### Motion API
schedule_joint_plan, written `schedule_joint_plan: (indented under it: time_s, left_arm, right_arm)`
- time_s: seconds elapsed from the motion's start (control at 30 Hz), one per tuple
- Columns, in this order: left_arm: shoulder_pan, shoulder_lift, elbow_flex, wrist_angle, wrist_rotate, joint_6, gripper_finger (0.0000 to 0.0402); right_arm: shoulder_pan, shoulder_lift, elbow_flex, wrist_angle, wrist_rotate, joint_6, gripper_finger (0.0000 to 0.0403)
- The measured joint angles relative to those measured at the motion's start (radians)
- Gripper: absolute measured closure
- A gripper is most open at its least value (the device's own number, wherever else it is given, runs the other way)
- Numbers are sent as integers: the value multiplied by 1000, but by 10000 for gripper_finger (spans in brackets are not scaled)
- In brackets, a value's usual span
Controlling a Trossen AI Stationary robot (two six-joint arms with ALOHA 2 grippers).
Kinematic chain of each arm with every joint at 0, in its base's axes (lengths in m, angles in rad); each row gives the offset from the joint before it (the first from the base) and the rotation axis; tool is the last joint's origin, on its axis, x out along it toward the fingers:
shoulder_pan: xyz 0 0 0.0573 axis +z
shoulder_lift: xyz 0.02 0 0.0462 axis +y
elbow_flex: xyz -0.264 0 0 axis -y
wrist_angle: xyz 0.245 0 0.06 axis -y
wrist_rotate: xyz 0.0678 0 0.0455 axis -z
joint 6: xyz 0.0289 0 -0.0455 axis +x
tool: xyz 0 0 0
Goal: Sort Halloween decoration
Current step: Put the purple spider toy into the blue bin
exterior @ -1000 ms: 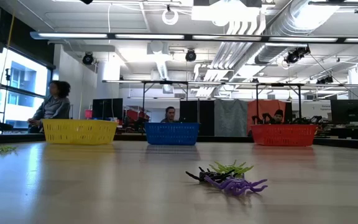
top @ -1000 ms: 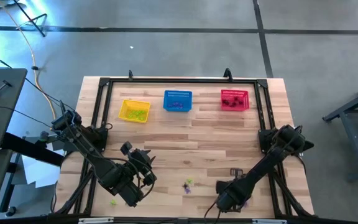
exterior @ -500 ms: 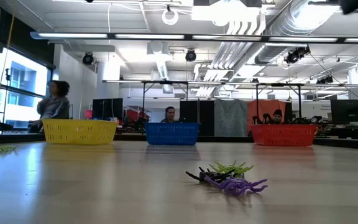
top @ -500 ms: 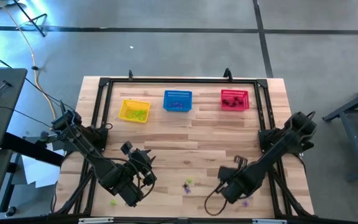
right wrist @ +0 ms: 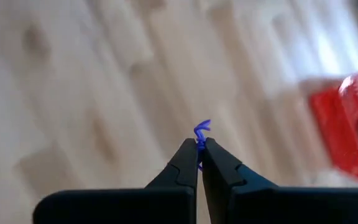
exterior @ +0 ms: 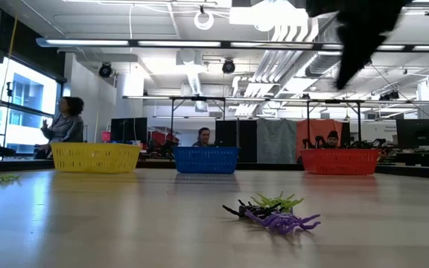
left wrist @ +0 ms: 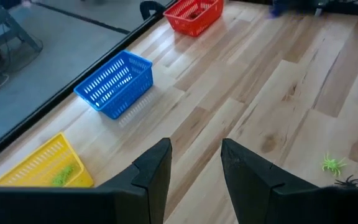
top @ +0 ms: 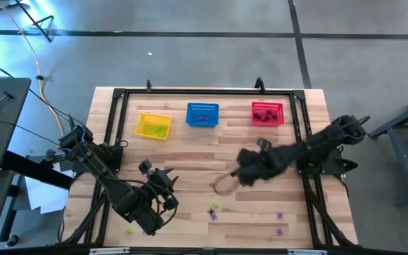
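Observation:
My right gripper [top: 241, 175] hovers over the middle of the table, shut on a purple spider trinket [right wrist: 201, 130]; it shows as a dark blur [exterior: 357, 33] high in the low view. My left gripper [left wrist: 194, 165] waits open, high over the table's near left part [top: 153, 174]. A small cluster of green, purple and black trinkets [top: 214, 210] [exterior: 274, 211] lies near the near edge. Two loose purple ones [top: 280, 216] lie near right, a green one [top: 128, 229] near left. My right gripper pinches the purple trinket between its two fingertips [right wrist: 189, 151]. Only a curled leg [right wrist: 202, 128] sticks out past the tips. The trinket is lifted clear of the table.
Yellow [top: 153, 126], blue [top: 202, 115] and red [top: 268, 113] mesh baskets stand in a row along the far edge, each with some trinkets inside. A black frame [top: 204, 92] rims the table. A cable loop [top: 224, 185] hangs below the right arm. People sit in the room behind.
My right gripper has risen from the table's near right edge and swung toward the far edge and the left, reaching the middle of the table with the purple trinket in its tips. Two purple trinkets it covered now show.

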Motion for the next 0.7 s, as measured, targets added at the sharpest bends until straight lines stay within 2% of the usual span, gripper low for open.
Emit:
schedule_joint_plan:
  time_s: [0.17, 0.3, 0.47, 0.7]
  left_arm:
    - [5, 0, 0, 0, -7, 36, 271]
    - [17, 0, 0, 0, -18, 51, 271]
    - [35, 0, 0, -1, -18, 90, 271]
    - [58, 0, 0, -5, -17, 139, 271]
  right_arm:
    - [-184, 0, 0, 257, -3, -272, 403]
    - [-312, 0, 0, 517, -59, -468, 403]
    - [-428, 23, 2, 752, -113, -603, 403]
    - [-537, 149, 2, 935, -182, -717, 403]
